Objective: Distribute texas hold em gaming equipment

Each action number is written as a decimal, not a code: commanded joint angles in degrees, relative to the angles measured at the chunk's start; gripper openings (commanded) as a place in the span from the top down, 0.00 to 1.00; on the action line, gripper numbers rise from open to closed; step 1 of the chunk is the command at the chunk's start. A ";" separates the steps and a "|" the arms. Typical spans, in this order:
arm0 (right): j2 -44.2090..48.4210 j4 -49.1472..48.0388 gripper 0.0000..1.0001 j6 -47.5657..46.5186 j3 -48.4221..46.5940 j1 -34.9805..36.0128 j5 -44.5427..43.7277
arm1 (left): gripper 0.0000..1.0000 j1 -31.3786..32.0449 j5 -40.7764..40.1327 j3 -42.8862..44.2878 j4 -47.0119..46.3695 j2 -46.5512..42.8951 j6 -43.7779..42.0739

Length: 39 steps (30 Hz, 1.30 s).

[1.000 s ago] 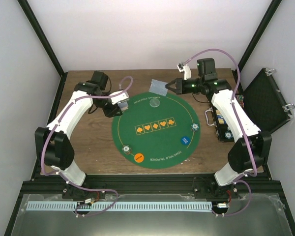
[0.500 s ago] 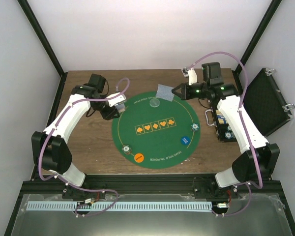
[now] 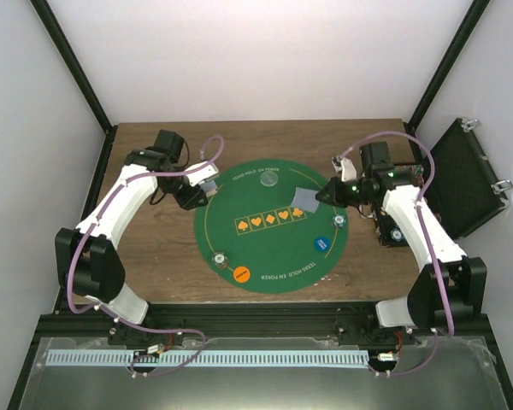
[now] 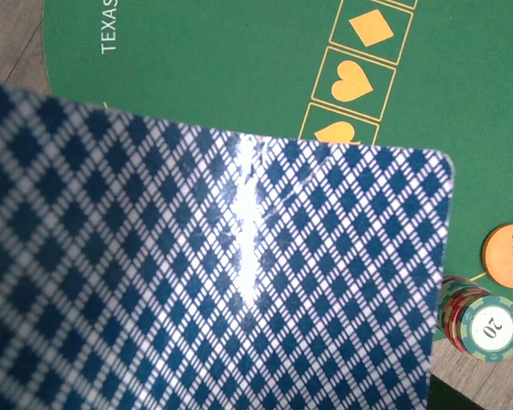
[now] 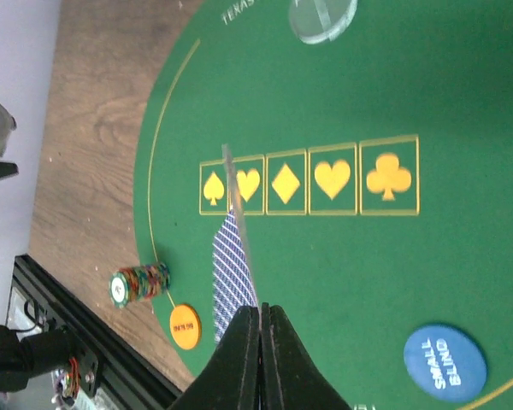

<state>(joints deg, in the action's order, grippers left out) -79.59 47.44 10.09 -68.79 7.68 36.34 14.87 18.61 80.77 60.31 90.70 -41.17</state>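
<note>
My right gripper point(image 3: 324, 195) is shut on a single playing card point(image 3: 304, 202), held above the green mat near the club mark. In the right wrist view the card point(image 5: 236, 256) stands nearly edge-on in the shut fingertips point(image 5: 261, 309). My left gripper point(image 3: 194, 195) hovers at the mat's left edge. A blue-diamond card back point(image 4: 214, 273) fills its wrist view and hides the fingers. On the mat lie a chip stack point(image 3: 220, 257), an orange disc point(image 3: 241, 274), a blue disc point(image 3: 322, 244), a second chip stack point(image 3: 339, 221) and a clear disc point(image 3: 271, 179).
The round green mat point(image 3: 265, 243) has a row of orange suit marks point(image 3: 274, 218). An open black case point(image 3: 472, 175) stands at the right, with a tray of chips point(image 3: 392, 224) beside it. Walls enclose the table on three sides.
My right gripper has carried its card from the mat's far edge toward me, to the right end of the suit row. The left arm has barely moved.
</note>
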 commanded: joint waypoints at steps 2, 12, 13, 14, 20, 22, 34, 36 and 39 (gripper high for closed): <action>4.87 0.64 0.99 4.37 6.24 -0.39 -0.06 | 0.53 -0.24 0.25 -0.92 -1.24 -2.52 1.38; 8.24 -0.90 0.99 9.36 15.94 -0.39 -0.37 | 0.54 -0.25 0.07 -1.31 -1.07 -3.28 2.28; 8.35 -1.32 0.99 9.69 16.50 -0.39 0.03 | 0.54 -0.26 0.02 -1.25 -1.16 -3.16 2.36; 8.44 -1.63 0.99 9.92 16.99 -0.39 0.57 | 0.54 -0.27 0.05 -1.18 -1.21 -3.16 2.47; 10.38 -4.65 0.99 13.20 22.05 -0.43 0.34 | 0.53 -0.25 -0.15 -0.39 -0.91 -3.18 2.84; 11.15 -4.90 0.99 14.05 22.99 -0.39 0.24 | 0.53 -0.27 -0.16 -0.25 -0.98 -3.66 2.97; 14.84 -0.42 0.99 15.10 22.30 -0.39 -3.38 | 0.53 -0.25 0.19 -1.02 -0.90 -4.33 2.85; 15.00 -0.09 0.99 15.32 22.24 -0.39 -3.61 | 0.53 -0.22 0.28 -1.14 -0.99 -4.54 2.71; 15.47 -0.95 0.99 16.45 22.69 -0.39 -2.85 | 0.53 -0.20 0.20 -0.91 -0.75 -4.48 2.82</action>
<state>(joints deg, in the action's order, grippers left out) -65.52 45.84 25.19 -44.86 7.68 33.91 14.87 18.22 79.75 59.68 87.77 -38.96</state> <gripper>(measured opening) 0.010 0.474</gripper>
